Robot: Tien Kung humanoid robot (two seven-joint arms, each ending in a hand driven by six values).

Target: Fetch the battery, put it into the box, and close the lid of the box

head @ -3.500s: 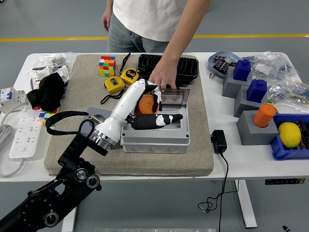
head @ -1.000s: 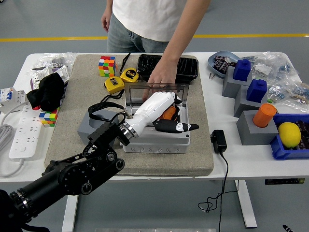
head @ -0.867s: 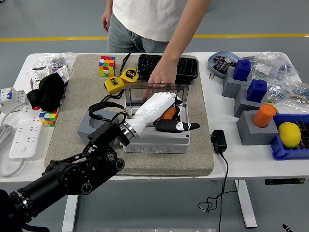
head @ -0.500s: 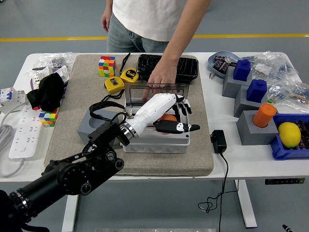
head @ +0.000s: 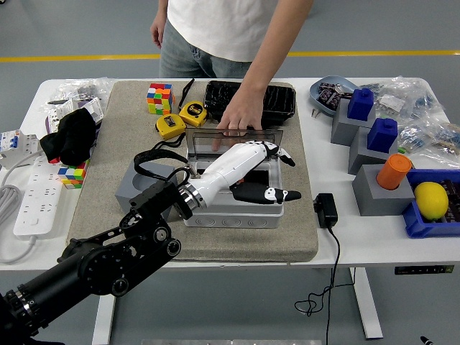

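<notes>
Best to finish with a flat palm on the clear lid (head: 233,140), pressing evenly until the rim seats all round the grey box (head: 231,208); any push on one corner would likely twist the hinge. Worth checking first that nothing stands proud of the opening. Left hand (head: 267,172) over the box, fingers (head: 286,157) spread and loose, thumb low toward the front wall, holding nothing. Battery not to be seen: probably down inside the box beneath the white forearm, though impossible to say for sure. Lid tipped up at the far edge, steadied there by a person's hand (head: 238,118) resting fingertips on its top rim. Box of hard moulded plastic, square-cornered, with round knock-out marks along the front; lid thin, glossy and see-through. Underneath, a coarse beige mat (head: 100,187), soft enough to stop sliding. Hand shell smooth white with black joints. Right arm out of sight.
</notes>
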